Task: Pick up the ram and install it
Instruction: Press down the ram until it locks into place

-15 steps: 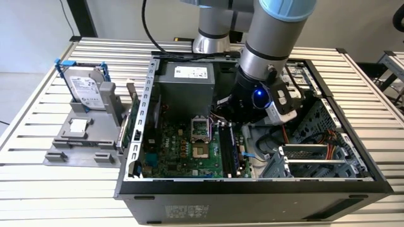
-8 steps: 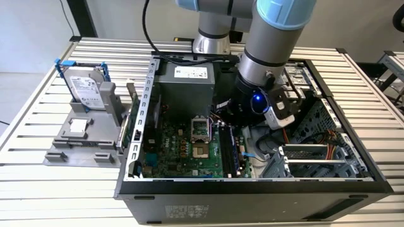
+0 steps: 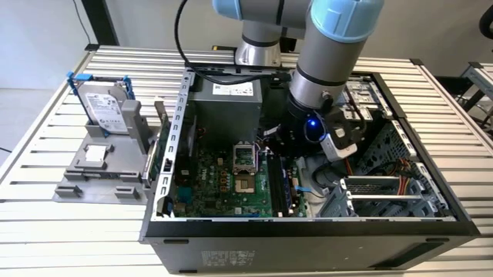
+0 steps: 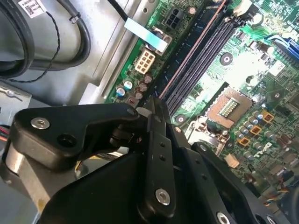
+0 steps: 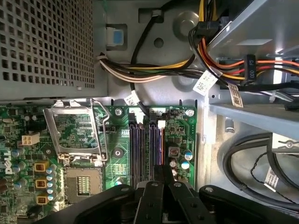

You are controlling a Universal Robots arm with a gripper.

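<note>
Where black jaws meet, the thin ram (image 4: 187,51) fills a ribbed slot (image 4: 205,58).

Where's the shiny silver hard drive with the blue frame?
In the exterior view, the silver hard drive stands upright in the grey holder on the slatted table, on the exterior view's left, just outside the open computer case.

Gripper (image 5: 159,184) low inside computer case (image 3: 308,231), over memory slots (image 5: 147,144). Little room: grey power box (image 3: 223,109) near case back edge, wire bundle (image 5: 154,70) just beside slots, drive cage (image 3: 385,190) toward front right corner. Open socket (image 5: 74,135) side roomier.
</note>
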